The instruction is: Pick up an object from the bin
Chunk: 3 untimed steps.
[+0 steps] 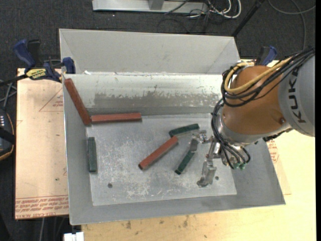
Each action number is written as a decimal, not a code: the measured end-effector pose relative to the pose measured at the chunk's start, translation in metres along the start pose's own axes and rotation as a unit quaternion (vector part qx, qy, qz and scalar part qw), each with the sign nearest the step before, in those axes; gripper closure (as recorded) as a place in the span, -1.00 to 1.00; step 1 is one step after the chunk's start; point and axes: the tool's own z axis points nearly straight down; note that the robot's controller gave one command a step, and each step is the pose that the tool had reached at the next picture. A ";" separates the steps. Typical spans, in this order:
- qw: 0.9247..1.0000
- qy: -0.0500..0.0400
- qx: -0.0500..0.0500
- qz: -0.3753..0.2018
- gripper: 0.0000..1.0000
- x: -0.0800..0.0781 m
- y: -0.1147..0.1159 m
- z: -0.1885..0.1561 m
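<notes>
Dark green bar: flat, slanted, right-centre of bin.

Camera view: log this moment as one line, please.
claw open | low at bin right side | beside slanted dark green bar | no grasp seen

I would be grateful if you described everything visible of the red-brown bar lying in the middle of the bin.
The red-brown bar is a long, slim, straight stick with squared ends, matte like painted wood. It lies flat on the bin floor, slanted, its view-left end nearer the front, the other nearer the back. That far end sits just below a dark green bar; contact there is unclear. A second dark green bar lies apart to its right.
</notes>
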 end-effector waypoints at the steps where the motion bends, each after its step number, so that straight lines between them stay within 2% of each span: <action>1: 1.000 0.000 0.000 0.000 -1.00 0.000 0.000 0.000; 2: 1.000 -0.003 0.000 -0.006 -1.00 -0.004 -0.001 0.005; 3: 0.994 0.003 -0.001 -0.105 -1.00 0.008 -0.011 0.041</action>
